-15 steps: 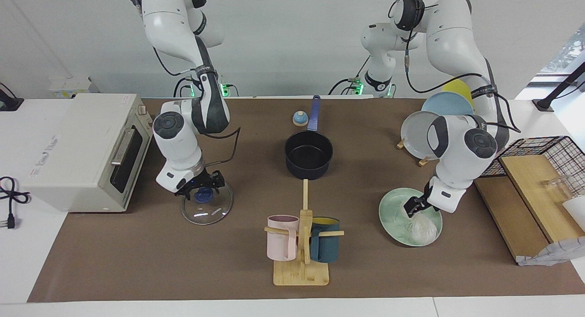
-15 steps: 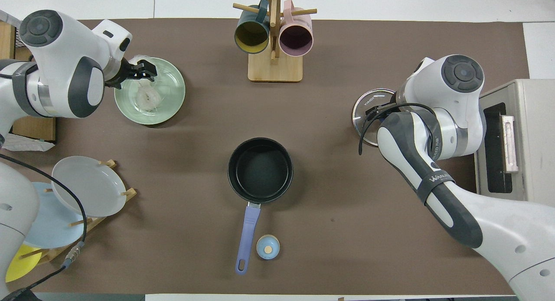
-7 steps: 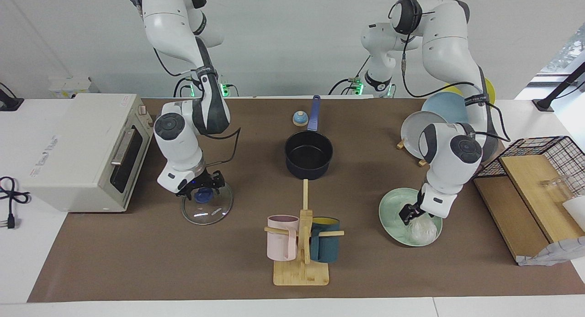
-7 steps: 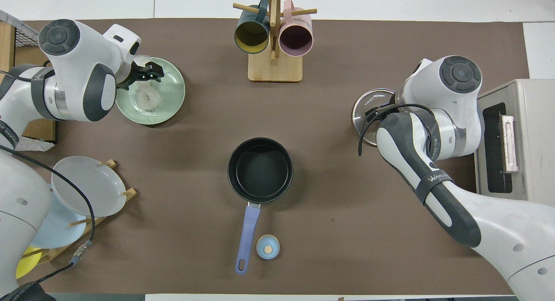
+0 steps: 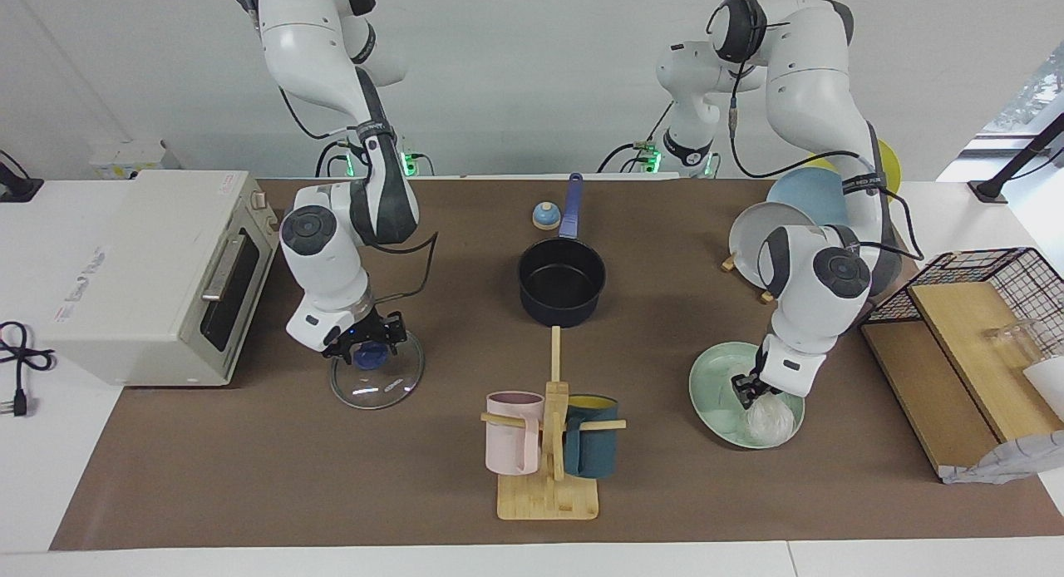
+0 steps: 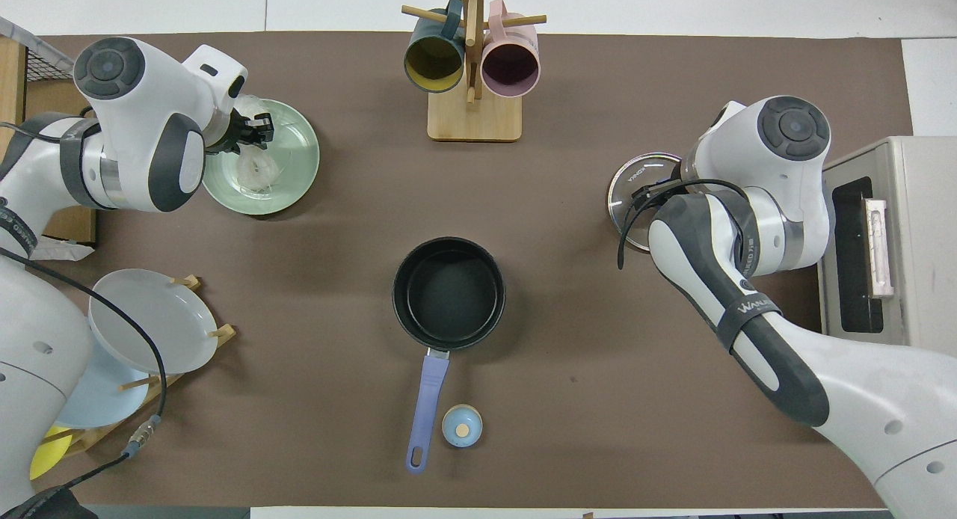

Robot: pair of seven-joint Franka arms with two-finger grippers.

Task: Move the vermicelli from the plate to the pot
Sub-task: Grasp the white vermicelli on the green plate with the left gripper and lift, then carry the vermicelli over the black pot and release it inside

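Note:
The vermicelli (image 5: 769, 417) is a white clump on the mint-green plate (image 5: 706, 394), toward the left arm's end of the table. My left gripper (image 5: 746, 390) is open and low over the plate, its tips at the clump's edge. In the overhead view the left gripper (image 6: 254, 130) sits over the vermicelli (image 6: 254, 171) and plate (image 6: 299, 167). The dark navy pot (image 5: 562, 282) stands empty mid-table, handle toward the robots; it also shows in the overhead view (image 6: 448, 291). My right gripper (image 5: 366, 344) waits at the blue knob of a glass lid (image 5: 378, 382).
A mug rack (image 5: 549, 444) with a pink and a teal mug stands farther from the robots than the pot. A toaster oven (image 5: 150, 269) is at the right arm's end. A plate rack with a grey plate (image 5: 752, 244), a wire basket (image 5: 989, 278) and a small blue bell (image 5: 545, 216) are also there.
My left gripper has moved down and in over the plate, closer to the vermicelli. The right arm has hardly moved.

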